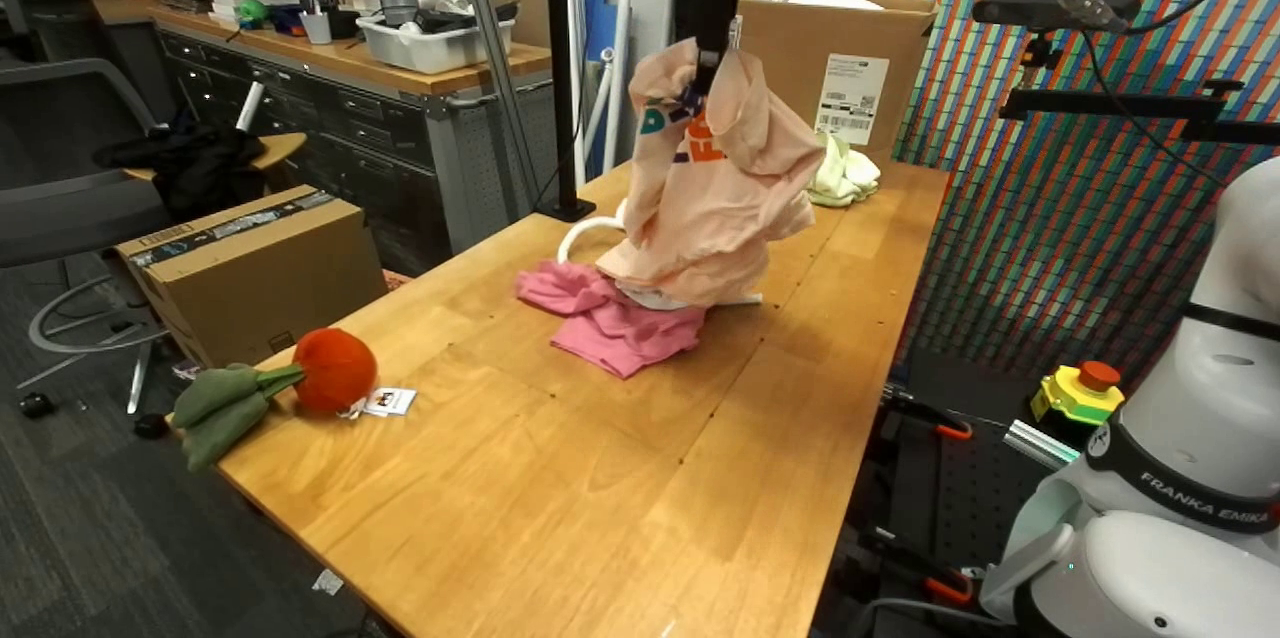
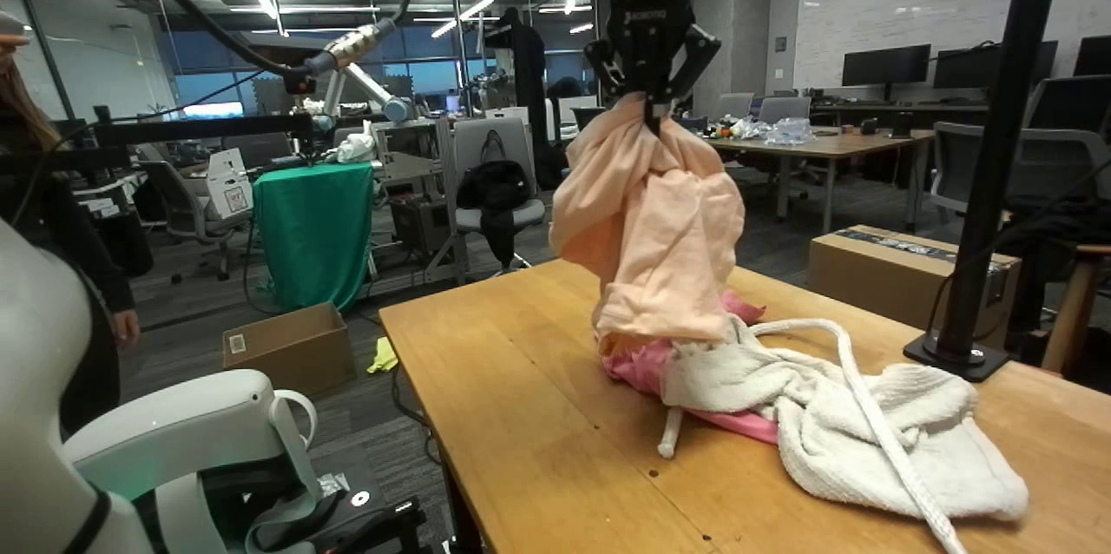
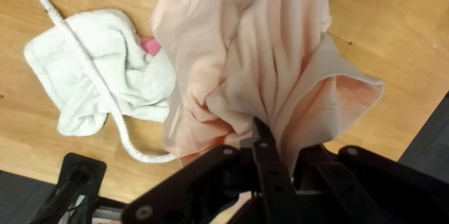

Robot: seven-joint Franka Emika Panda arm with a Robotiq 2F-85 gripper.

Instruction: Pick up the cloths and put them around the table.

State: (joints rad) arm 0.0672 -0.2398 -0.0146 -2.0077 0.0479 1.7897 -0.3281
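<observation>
My gripper (image 1: 706,83) is shut on a peach cloth (image 1: 735,203) with printed letters, which hangs in folds over the table (image 1: 560,508). The fingers pinch its top in an exterior view (image 2: 655,113); in the wrist view the gripper (image 3: 282,143) shows the peach cloth (image 3: 252,62) between its fingers. A pink cloth (image 1: 640,328) lies crumpled below; I cannot tell whether the peach cloth touches it. A white cloth (image 2: 929,415) lies partly over the pink one, beside the peach cloth in the wrist view (image 3: 115,38). A pale yellow-green cloth (image 1: 845,178) lies bunched farther back.
A white cord (image 2: 855,372) lies across the white cloth. A black post (image 2: 976,189) stands on the table edge. A cardboard box (image 1: 780,48) stands behind the pale cloth. A plush orange-red vegetable (image 1: 335,370) with green leaves lies at a table corner.
</observation>
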